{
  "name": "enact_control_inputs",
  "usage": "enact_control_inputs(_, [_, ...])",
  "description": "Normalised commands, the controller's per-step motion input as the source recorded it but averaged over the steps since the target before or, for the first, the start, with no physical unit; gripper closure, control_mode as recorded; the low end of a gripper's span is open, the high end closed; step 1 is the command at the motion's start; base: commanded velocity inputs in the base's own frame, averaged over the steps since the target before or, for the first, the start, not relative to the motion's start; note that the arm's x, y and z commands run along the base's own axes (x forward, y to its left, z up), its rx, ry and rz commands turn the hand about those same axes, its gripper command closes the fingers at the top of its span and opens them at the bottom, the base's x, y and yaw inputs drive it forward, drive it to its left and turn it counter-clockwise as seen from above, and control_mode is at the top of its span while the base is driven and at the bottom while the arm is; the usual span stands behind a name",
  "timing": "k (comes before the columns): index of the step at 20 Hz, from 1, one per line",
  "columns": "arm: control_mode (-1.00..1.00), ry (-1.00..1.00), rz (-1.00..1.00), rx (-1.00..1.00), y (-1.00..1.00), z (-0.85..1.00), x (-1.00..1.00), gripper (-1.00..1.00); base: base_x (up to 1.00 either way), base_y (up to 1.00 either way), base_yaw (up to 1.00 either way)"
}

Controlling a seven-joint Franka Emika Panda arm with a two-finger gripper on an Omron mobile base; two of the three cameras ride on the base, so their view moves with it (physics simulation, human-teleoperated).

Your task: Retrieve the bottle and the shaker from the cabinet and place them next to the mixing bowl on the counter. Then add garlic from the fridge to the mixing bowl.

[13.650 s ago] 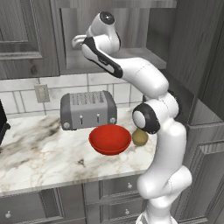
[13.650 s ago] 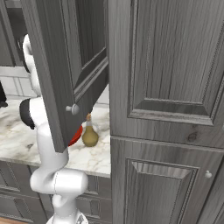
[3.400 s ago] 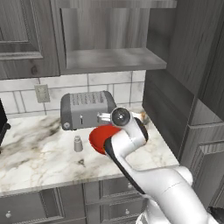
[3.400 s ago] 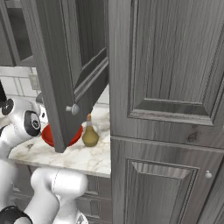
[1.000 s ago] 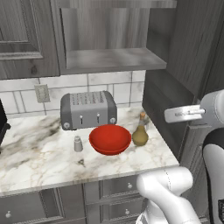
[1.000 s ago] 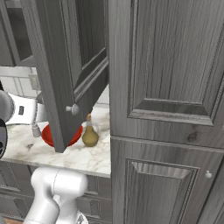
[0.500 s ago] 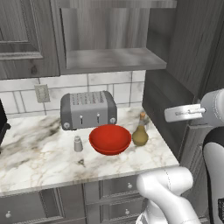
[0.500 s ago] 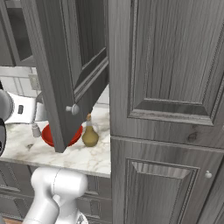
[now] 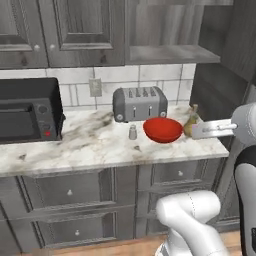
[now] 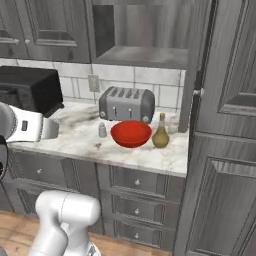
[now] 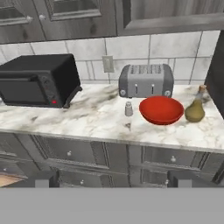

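The red mixing bowl (image 9: 162, 130) (image 10: 131, 133) (image 11: 161, 109) sits on the marble counter (image 9: 85, 147) in front of the toaster. The amber bottle (image 10: 160, 132) (image 11: 195, 109) stands just right of the bowl and the small grey-white shaker (image 9: 132, 131) (image 10: 102, 130) (image 11: 128, 109) just left of it. The wall cabinet (image 10: 145, 37) has its niche bare and its door swung out. My gripper (image 11: 113, 180) is open with nothing between its fingertips (image 11: 46, 178), held back from the counter and well off it. The garlic and the fridge are out of view.
A grey toaster (image 9: 139, 103) (image 11: 146, 80) stands against the tiled wall behind the bowl. A black toaster oven (image 9: 27, 116) (image 11: 39, 79) occupies the counter's left part. Grey drawers (image 10: 140, 182) run under the counter. Tall panelled cabinetry (image 10: 225, 130) rises at the right.
The whole picture has shifted: the base has pulled back and to the left, bringing the toaster oven into view. Bowl, bottle and shaker stay put on the counter.
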Motion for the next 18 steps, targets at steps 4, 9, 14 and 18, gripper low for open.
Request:
enact_control_inputs(4, [1.0,0.0,0.0,0.0,0.0,0.0,0.0,-1.0,0.0,0.99,0.69])
enact_control_inputs(9, [1.0,0.0,0.0,0.0,0.0,0.0,0.0,-1.0,0.25,0.29,0.9])
enact_control_inputs(14, [1.0,0.0,0.0,0.0,0.0,0.0,0.0,-1.0,0.32,0.0,0.99])
enact_control_inputs(18, [1.0,0.0,0.0,0.0,0.0,0.0,0.0,-1.0,0.43,0.0,0.93])
